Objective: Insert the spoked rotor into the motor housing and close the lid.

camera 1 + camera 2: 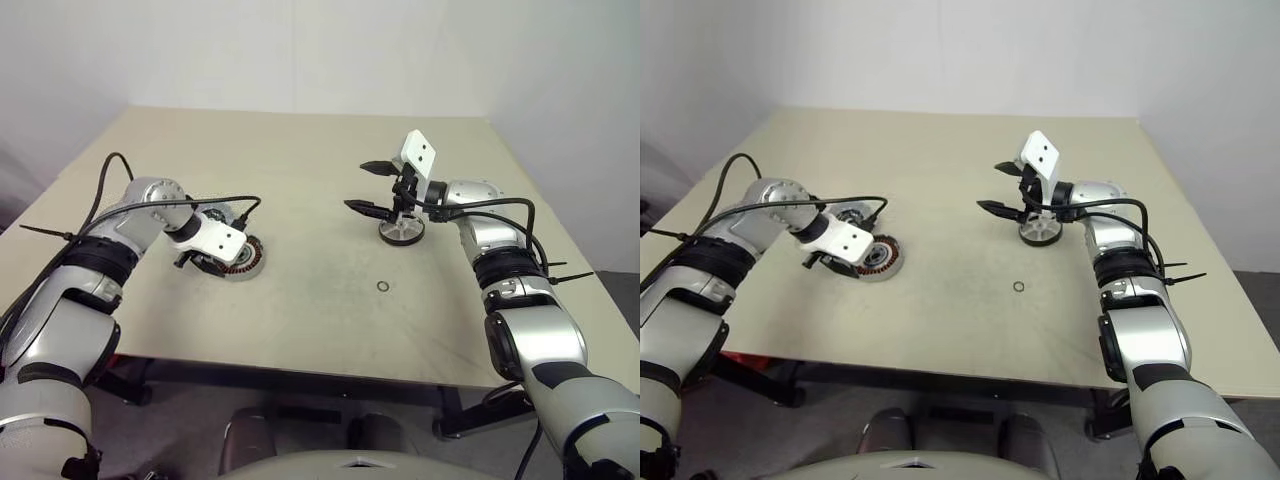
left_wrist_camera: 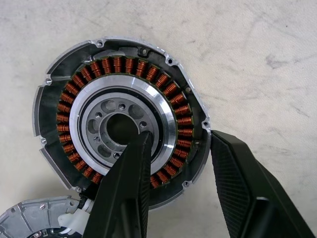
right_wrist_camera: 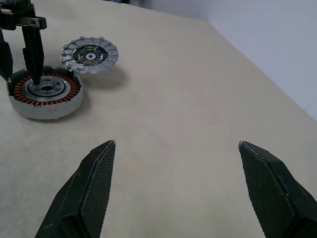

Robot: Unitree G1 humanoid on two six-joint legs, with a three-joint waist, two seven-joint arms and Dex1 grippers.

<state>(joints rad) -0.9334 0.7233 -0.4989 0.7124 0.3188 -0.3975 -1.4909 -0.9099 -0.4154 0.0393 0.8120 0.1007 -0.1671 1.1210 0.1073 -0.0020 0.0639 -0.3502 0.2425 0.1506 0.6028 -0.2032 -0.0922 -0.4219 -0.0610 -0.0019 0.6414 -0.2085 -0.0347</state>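
Two arms reach over a beige table, and the coming move turns on the gap between them. The left gripper points steeply down at the motor housing, a short silver cup ringed with copper windings, on the robot's left side. One black finger sits inside the housing's central ring and the other outside its wall, so the jaws pinch the housing's side and steady it. The lid, a flat grey vented disc, lies just beside the housing on its far side.

The spoked rotor rests flat on the table well apart from the housing, on the robot's right. The right gripper hovers just above and slightly left of it, pointing nearly level toward the housing, fingers spread wide and empty. The left gripper is clearly the nearer one; a tiny loose ring lies nearer the robot.
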